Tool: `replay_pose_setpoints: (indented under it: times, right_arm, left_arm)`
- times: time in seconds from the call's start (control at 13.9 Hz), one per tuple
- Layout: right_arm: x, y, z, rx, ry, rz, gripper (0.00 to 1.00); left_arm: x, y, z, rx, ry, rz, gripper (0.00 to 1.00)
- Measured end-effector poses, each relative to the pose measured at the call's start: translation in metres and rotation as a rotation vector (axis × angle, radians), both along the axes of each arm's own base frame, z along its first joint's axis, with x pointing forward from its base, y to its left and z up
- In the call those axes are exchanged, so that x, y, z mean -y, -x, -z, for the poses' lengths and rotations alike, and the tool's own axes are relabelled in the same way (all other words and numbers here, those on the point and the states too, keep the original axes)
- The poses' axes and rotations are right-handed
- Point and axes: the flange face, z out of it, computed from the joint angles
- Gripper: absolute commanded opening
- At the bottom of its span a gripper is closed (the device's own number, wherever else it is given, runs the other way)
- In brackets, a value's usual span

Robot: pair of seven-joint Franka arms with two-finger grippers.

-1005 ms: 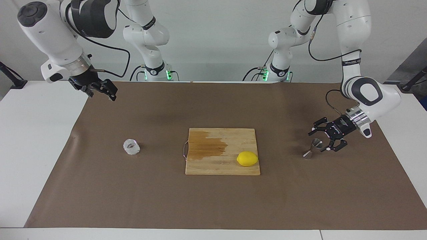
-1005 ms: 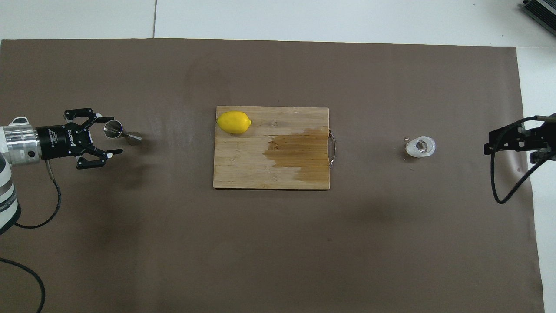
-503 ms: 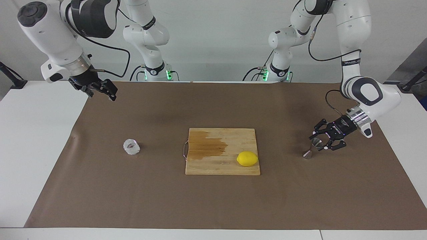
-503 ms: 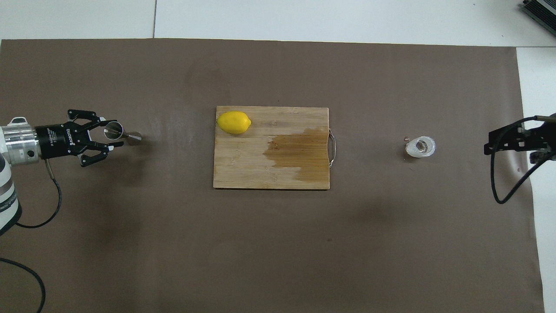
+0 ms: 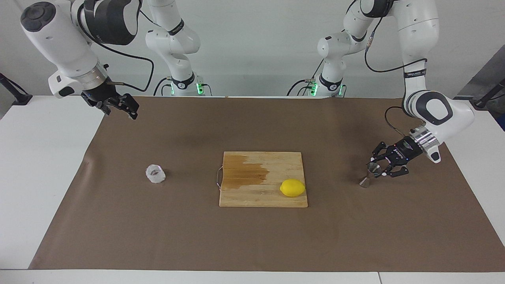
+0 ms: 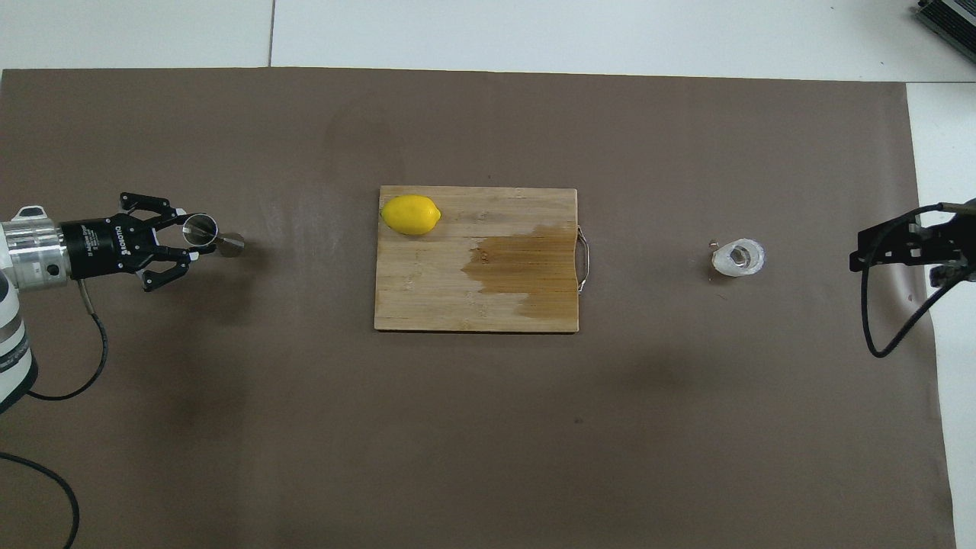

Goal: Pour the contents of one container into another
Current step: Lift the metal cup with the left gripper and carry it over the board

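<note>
The steel jigger (image 5: 368,176) (image 6: 214,235) stands on the brown mat toward the left arm's end of the table. My left gripper (image 5: 375,169) (image 6: 187,238) comes in low from the side and is shut on the jigger's upper cone. The clear faceted glass cup (image 5: 155,173) (image 6: 737,257) stands alone on the mat toward the right arm's end. My right gripper (image 5: 119,109) (image 6: 869,248) waits up in the air over the mat's edge at that end, open and holding nothing.
A wooden cutting board (image 5: 260,197) (image 6: 427,297) with a dark wet patch lies mid-table between the cup and the jigger. A lemon (image 5: 292,187) (image 6: 410,214) sits on the board's corner farthest from the robots, on the jigger's side.
My left gripper's fingers have drawn in from wide open and shut on the jigger's upper cone. The right arm, cup, board and lemon have not moved.
</note>
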Motion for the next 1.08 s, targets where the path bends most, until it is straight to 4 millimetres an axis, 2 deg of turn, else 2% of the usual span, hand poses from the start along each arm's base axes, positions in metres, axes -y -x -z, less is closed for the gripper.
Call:
replay_pose_setpoints:
  times: [0.22, 0.36, 0.5, 0.79, 1.08]
  right_arm:
    - [0.000, 0.000, 0.000, 0.000, 0.000, 0.000, 1.00]
    - [0.000, 0.000, 0.000, 0.000, 0.000, 0.000, 1.00]
    - [0.000, 0.000, 0.000, 0.000, 0.000, 0.000, 1.00]
    - [0.000, 0.000, 0.000, 0.000, 0.000, 0.000, 1.00]
    - [0.000, 0.000, 0.000, 0.000, 0.000, 0.000, 1.00]
  left_arm:
    - [0.009, 0.001, -0.006, -0.004, 0.069, 0.011, 0.00]
    - [0.023, 0.000, -0.023, 0.002, 0.130, 0.010, 0.00]
    - [0.045, -0.001, -0.048, -0.013, 0.157, 0.011, 0.00]
    - [0.126, 0.002, -0.092, -0.053, 0.198, 0.051, 0.00]
    - [0.200, 0.006, -0.110, -0.051, 0.242, 0.054, 0.00]
